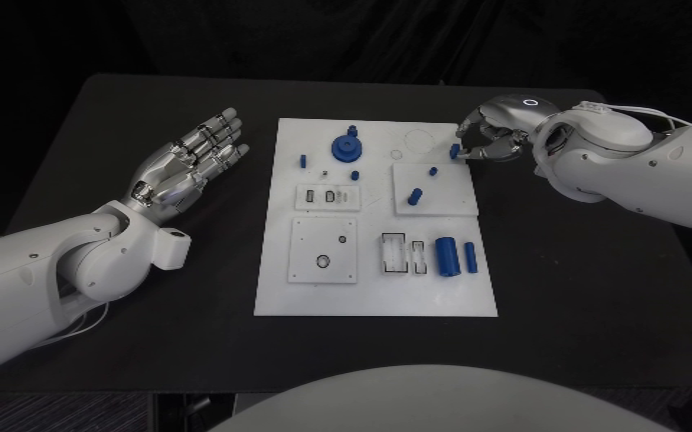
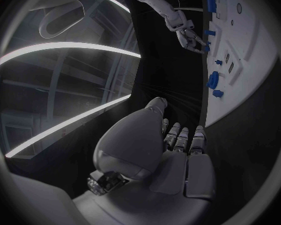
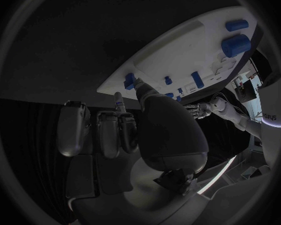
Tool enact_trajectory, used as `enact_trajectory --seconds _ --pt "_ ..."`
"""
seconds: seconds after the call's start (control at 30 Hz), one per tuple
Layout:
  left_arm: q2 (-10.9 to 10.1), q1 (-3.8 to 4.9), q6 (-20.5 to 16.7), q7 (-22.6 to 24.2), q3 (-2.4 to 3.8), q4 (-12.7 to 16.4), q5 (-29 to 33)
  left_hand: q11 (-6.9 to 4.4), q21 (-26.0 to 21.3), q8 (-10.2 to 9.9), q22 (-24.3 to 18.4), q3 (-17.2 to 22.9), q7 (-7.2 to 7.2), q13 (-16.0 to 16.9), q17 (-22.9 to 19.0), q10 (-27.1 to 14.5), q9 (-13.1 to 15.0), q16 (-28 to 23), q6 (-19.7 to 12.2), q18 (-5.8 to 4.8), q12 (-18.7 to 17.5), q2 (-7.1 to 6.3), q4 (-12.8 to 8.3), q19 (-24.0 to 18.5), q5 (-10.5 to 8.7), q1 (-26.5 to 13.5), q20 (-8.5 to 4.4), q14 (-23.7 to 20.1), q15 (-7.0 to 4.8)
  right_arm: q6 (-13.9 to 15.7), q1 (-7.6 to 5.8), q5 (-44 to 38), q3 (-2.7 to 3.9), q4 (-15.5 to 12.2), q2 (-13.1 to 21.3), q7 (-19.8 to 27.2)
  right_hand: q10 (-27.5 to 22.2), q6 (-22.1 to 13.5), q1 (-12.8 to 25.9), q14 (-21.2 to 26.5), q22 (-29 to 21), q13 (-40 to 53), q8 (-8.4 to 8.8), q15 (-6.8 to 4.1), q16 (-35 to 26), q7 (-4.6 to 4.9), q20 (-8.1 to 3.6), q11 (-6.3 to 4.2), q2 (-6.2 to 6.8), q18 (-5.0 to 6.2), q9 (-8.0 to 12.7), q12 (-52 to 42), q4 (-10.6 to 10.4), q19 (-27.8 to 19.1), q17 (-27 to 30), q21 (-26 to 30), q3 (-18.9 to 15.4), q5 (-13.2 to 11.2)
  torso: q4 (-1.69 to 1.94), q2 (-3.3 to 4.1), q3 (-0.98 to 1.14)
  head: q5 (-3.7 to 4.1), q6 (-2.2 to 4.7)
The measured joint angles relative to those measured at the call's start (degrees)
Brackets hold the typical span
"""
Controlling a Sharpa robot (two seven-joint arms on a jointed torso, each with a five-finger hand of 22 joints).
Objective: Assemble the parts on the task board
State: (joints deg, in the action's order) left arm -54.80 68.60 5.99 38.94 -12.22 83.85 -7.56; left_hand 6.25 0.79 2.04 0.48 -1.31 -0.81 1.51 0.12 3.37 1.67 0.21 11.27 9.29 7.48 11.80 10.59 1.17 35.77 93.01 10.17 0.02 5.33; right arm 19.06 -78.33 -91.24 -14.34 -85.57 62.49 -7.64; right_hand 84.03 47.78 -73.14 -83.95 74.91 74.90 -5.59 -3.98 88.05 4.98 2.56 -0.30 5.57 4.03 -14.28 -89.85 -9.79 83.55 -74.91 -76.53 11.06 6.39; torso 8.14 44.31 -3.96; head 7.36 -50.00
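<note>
**Early in the assembly: one small part about to be grasped, most still lying loose**

While you are watching the head view, the right hand (image 1: 490, 137) is reaching for a small blue part (image 1: 454, 151) at the upper right edge of the task board (image 1: 375, 297), fingertips curled close around it. Your left hand (image 1: 188, 164) is hovering off the board at centre left, fingers stretched wide and holding nothing.

Judging by how things are lying, you are only getting started. A blue gear-like piece (image 1: 348, 146) is sitting near the board's upper middle and may already be seated. Two blue cylinders (image 1: 457, 256) are lying side by side at the lower right, and short blue pegs (image 1: 414, 195) are lying on the raised square plate at centre right. Rectangular slots (image 1: 394, 252) beside the cylinders and a round hole (image 1: 323, 260) in the lower left plate are looking unfilled.

Everything is reading as rigid: a flat, matte white board with raised plates, smooth blue plastic-looking parts, mostly round or pin-shaped, and silvery, jointed hands over a dull black table (image 1: 144, 102).
</note>
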Motion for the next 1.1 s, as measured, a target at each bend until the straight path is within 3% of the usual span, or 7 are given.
enact_trajectory --seconds 0.37,0.73,1.1 --pt "0.0 -0.01 0.1 0.0 0.0 -0.1 0.0 0.0 0.0 0.0 0.0 0.2 0.2 0.0 0.0 0.0 0.0 0.0 -0.2 0.0 0.0 -0.23 -0.2 0.0 0.0 -0.2 0.0 0.0 0.0 0.0 0.19 0.0 0.0 0.1 -0.2 0.1 0.0 0.2 -0.7 0.0 0.0 0.0 0.0 0.0 0.0 0.21 0.0 0.0 -0.16 0.0 0.0 0.0 0.0 0.0 0.0 0.2 0.0 0.1 0.03 -0.01 0.01 -0.03 0.0" --pt "0.1 -0.01 0.2 0.0 0.0 -0.2 0.0 0.2 0.0 0.0 0.0 0.2 0.2 0.0 0.0 -0.2 0.0 0.0 -0.2 0.0 0.0 -0.23 -0.2 0.0 0.0 -0.2 0.0 0.0 0.0 -0.4 0.23 0.0 0.0 0.4 -0.7 0.0 0.0 0.2 -2.3 0.0 0.0 0.0 0.0 0.0 -0.2 0.21 0.22 0.0 -0.46 0.0 0.0 0.0 0.0 -0.2 0.0 0.7 -0.3 3.3 0.03 0.0 0.01 -0.07 0.0" --pt "0.1 -0.02 0.4 0.0 0.0 -0.3 0.0 0.2 0.0 0.0 0.0 0.2 0.2 0.0 0.0 -0.2 0.0 0.0 -0.2 0.0 0.0 0.01 -0.2 0.0 -0.35 -0.5 0.0 0.2 0.21 -0.9 0.6 0.0 0.01 1.0 -1.5 0.0 0.0 1.1 -2.7 0.0 0.0 0.0 -0.2 0.0 -0.4 0.18 0.22 0.0 -0.59 0.0 -0.2 0.0 0.2 -0.2 0.0 0.7 -0.5 4.0 0.02 0.0 0.01 -0.01 0.0"
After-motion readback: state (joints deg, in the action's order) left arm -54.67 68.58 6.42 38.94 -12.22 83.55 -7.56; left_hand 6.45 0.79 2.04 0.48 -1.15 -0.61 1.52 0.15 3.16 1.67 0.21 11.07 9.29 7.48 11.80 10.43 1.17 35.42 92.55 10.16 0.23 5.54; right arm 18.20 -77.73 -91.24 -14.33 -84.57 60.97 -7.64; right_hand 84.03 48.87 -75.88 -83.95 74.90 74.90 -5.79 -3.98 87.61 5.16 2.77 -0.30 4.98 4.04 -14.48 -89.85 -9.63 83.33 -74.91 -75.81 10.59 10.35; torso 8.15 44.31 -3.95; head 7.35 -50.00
